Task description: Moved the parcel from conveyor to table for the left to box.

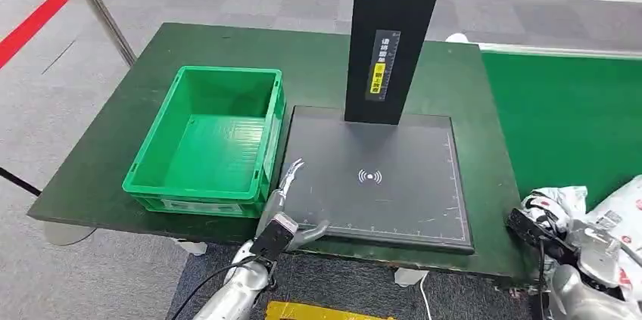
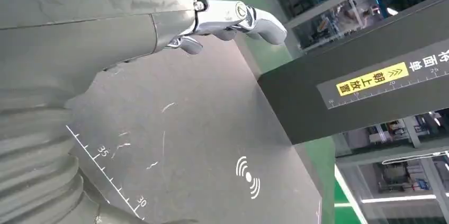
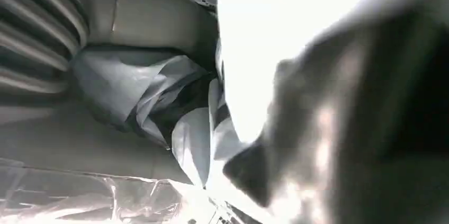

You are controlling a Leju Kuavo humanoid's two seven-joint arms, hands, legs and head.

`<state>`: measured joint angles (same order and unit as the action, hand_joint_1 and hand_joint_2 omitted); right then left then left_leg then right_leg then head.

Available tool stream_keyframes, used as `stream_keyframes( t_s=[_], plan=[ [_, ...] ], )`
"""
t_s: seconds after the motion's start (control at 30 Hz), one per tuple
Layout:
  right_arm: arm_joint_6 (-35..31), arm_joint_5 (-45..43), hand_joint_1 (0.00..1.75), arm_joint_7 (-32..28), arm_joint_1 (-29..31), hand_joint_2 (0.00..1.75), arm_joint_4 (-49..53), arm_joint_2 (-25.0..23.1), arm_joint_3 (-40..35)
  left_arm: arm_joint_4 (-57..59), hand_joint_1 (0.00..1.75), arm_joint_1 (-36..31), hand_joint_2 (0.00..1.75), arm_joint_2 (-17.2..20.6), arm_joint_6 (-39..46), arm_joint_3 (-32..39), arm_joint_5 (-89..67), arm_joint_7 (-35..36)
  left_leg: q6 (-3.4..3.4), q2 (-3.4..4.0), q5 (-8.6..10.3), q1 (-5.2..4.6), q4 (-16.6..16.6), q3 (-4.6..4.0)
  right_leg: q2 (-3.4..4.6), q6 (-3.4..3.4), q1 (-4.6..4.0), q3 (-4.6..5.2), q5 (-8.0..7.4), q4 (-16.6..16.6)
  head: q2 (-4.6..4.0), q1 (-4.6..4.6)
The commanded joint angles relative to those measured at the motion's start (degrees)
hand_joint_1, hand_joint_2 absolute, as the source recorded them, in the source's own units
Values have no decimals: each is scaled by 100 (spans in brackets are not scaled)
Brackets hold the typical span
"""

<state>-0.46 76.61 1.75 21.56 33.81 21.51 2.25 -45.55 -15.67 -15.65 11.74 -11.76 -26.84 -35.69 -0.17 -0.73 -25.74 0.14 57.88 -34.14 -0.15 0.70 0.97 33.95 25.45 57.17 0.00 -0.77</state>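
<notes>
Gripping: right robot hand (image 1: 564,238) closed on crumpled white parcel (image 1: 556,203), near edge of green conveyor (image 1: 564,116).
Second parcel (image 1: 624,210): white bag beside it, printed label, text too small to read.
Left robot hand (image 1: 291,203): open, holds nothing, fingers spread, over near-left corner of scan pad (image 1: 378,176).
Scan pad: dark, white wireless-wave icon, ruler ticks on edges; "35" and "30" readable in left wrist view.
Post (image 1: 392,40): black, upright on pad, yellow label with Chinese text and arrows.
Crate (image 1: 212,138): green, on worktop (image 1: 318,55), just left of pad.
Barrier (image 1: 34,21): red belt, far left.
</notes>
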Motion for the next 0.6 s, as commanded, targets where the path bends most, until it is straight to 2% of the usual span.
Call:
stream_keyframes(
  t_s=[0.03,0.17,0.37,0.4,0.6],
  plan=[
    [-250,-304,175,-159,-418,175,236,-263,235,251,0,-23,175,73,-13,-96,-30,-133,-2,-3,-2,5,-6,13,-5,-4,-6,-18,1,-11,0,0],
    [-391,-685,175,-428,-579,175,789,-406,560,207,0,-20,175,84,-26,-40,-59,-103,-1,5,-4,5,-14,21,1,-8,-6,-26,-1,-19,0,0],
    [-561,-941,175,-534,-1415,175,2793,-624,1134,25,0,158,175,111,-4,5,-102,-102,-6,14,-8,5,-24,33,8,-14,-7,-31,3,-23,0,-2],
    [-538,-984,175,-565,-1484,175,3069,-616,1243,37,0,148,175,103,-19,27,-110,-109,-1,5,-6,0,-9,9,4,-6,0,-10,3,-4,0,0],
    [-245,-941,175,-629,-1669,175,4097,-530,1429,156,0,43,175,80,25,75,-139,-147,-1,7,-7,-6,-7,-8,9,-6,5,18,5,6,0,0]
  ],
)
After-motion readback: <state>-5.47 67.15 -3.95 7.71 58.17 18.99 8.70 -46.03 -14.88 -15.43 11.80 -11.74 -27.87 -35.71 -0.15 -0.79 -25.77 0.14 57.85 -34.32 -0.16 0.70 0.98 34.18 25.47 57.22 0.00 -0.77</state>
